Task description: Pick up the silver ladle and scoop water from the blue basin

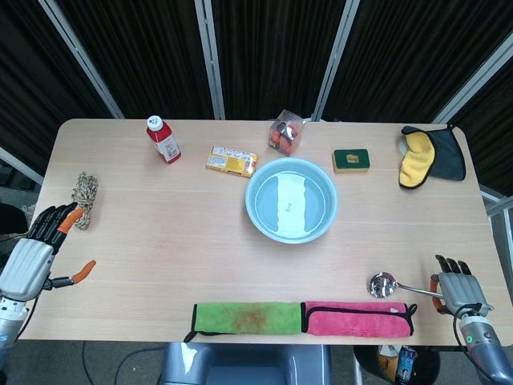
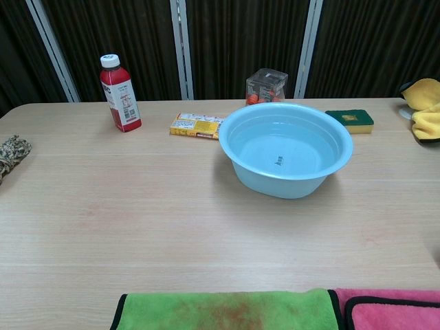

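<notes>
The blue basin [image 1: 259,210] [image 2: 338,148] with water stands at the table's middle. In the head view the silver ladle [image 1: 398,285] lies level near the front right edge, bowl toward the left, just above the pink towel [image 1: 357,318]. My right hand [image 1: 457,290] holds the ladle's handle end at the table's right front corner. My left hand [image 1: 34,255] hovers at the left table edge, fingers spread, holding nothing. The chest view shows neither hand nor the ladle.
A green towel [image 1: 244,317] lies beside the pink one along the front edge. A rope bundle [image 1: 84,196] sits near my left hand. At the back are a red bottle [image 1: 163,139], yellow box [image 1: 232,160], clear snack container [image 1: 286,132], sponge [image 1: 351,160], and yellow cloth [image 1: 418,159].
</notes>
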